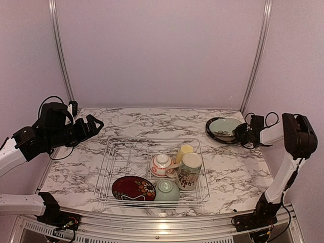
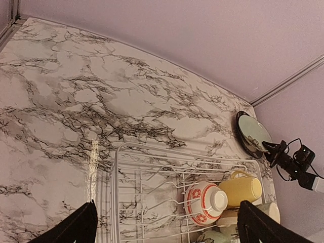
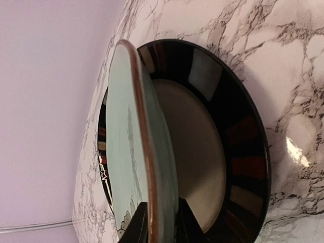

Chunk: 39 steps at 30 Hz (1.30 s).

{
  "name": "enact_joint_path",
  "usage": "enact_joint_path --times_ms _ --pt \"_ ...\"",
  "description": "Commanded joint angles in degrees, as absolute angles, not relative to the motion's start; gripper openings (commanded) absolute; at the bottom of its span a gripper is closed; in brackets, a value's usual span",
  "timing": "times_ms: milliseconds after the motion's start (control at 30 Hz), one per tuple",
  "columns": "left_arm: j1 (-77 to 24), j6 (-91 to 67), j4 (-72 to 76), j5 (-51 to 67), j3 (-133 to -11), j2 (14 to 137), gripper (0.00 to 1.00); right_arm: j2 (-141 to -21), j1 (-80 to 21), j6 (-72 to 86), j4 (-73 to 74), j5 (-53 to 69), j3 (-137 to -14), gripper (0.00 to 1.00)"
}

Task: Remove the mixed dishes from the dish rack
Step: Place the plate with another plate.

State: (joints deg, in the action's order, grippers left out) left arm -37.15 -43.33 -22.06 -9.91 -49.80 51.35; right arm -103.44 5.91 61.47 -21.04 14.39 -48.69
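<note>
The silver wire dish rack [image 1: 107, 161] stands at the table's centre front. It holds a dark red floral plate [image 1: 133, 188], a pale green bowl [image 1: 167, 191], a tall cream patterned mug [image 1: 189, 171], a yellow cup [image 1: 184, 151] upside down and an upturned white-and-red bowl [image 1: 162, 164]. My right gripper [image 1: 239, 133] is opening at the edge of a pale teal plate [image 3: 124, 152], which rests tilted in a black-rimmed plate [image 3: 243, 152] at the far right. My left gripper [image 1: 94, 124] is open and empty, above the table left of the rack.
In the left wrist view the rack's left half [image 2: 131, 182] holds only bare wire dividers; the bowl [image 2: 205, 202] and yellow cup [image 2: 242, 190] lie at its right. Marble tabletop [image 1: 152, 121] stretches behind the rack. Pale walls and metal posts close the back.
</note>
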Motion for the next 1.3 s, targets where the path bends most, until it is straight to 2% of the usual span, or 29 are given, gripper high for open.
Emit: enact_joint_path --times_ms 0,200,467,1067,1267 --pt "-37.35 -43.24 -20.94 -9.58 -49.10 51.68 0.99 -105.07 5.80 61.07 -25.95 18.93 -50.48 0.21" --pt "-37.35 -43.11 -20.61 -9.37 -48.78 51.77 0.99 -104.00 5.81 56.33 -21.26 17.67 -52.09 0.31" --pt "-37.35 -42.78 -21.45 -9.85 -48.52 51.15 0.99 -98.39 5.80 48.20 -12.35 11.28 -52.82 0.60" --pt "-37.35 -42.36 -21.90 -10.02 -47.88 50.02 0.99 -96.80 5.89 45.32 -9.26 9.10 -52.44 0.73" --pt "-37.35 -42.37 -21.58 -9.20 -47.98 50.10 0.99 -96.35 7.47 43.05 -8.62 9.33 -51.74 0.80"
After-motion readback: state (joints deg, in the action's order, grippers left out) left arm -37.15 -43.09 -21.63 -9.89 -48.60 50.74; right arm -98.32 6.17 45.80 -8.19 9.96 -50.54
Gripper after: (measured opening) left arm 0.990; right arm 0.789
